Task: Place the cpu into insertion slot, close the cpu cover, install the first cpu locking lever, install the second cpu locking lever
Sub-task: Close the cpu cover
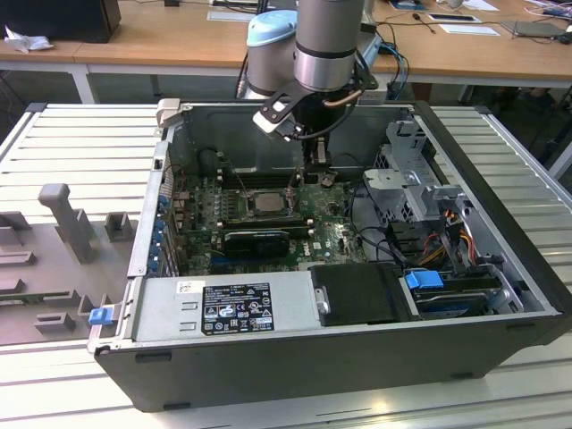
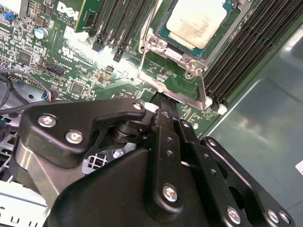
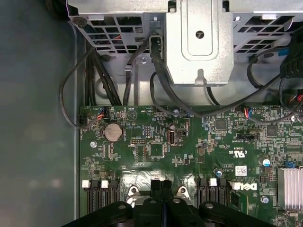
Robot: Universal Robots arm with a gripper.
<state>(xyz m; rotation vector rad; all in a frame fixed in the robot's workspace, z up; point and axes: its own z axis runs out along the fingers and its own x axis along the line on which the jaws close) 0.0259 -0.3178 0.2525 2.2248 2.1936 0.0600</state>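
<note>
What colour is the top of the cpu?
Pale silver-grey is the cpu; it shows best in the second wrist view.

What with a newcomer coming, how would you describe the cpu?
In the open black computer case, look at the green circuit board. Between the long black memory slots lies the cpu, the one flat, pale silver-grey square chip, framed in grey metal.

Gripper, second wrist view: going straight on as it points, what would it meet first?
Probably the grey metal edge of the cpu cover around the cpu: the gripper points at that rim. Depth is unclear, so it could be the green board beside it.
</note>
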